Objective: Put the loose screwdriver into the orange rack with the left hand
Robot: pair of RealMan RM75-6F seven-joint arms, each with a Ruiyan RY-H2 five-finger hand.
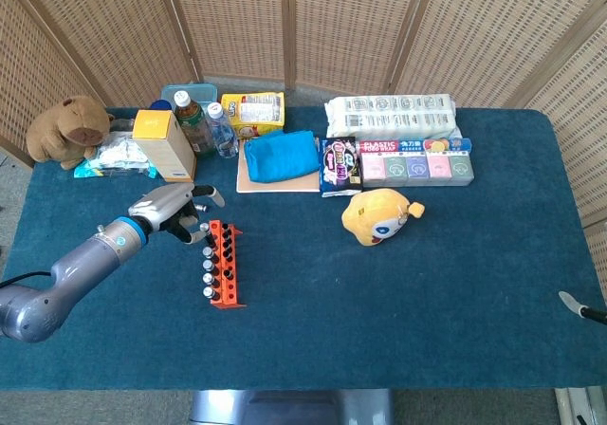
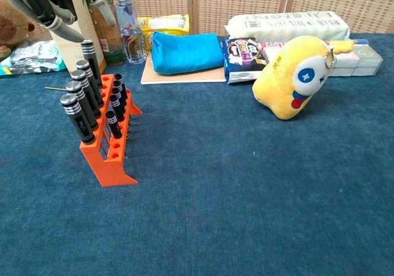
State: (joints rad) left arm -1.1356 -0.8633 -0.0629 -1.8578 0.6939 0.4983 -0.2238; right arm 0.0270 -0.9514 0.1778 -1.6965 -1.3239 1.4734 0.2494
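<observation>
The orange rack [image 1: 224, 266] [image 2: 109, 156] stands left of the table's middle with several black-handled screwdrivers upright in it. A thin metal shaft, the loose screwdriver [image 2: 56, 88], lies flat on the cloth just left of the rack's far end; its handle is hidden behind the racked tools. My left hand [image 1: 176, 209] [image 2: 48, 6] hovers above that spot at the rack's far end, fingers spread and holding nothing. Only a sliver of my right hand [image 1: 580, 307] shows at the right edge of the head view.
Behind the hand stand a tan box [image 1: 165, 145], bottles [image 1: 193, 121] and a capybara plush [image 1: 66, 131]. A blue pouch [image 1: 281, 156], snack packs [image 1: 408, 164] and a yellow plush [image 1: 381, 215] lie right of the rack.
</observation>
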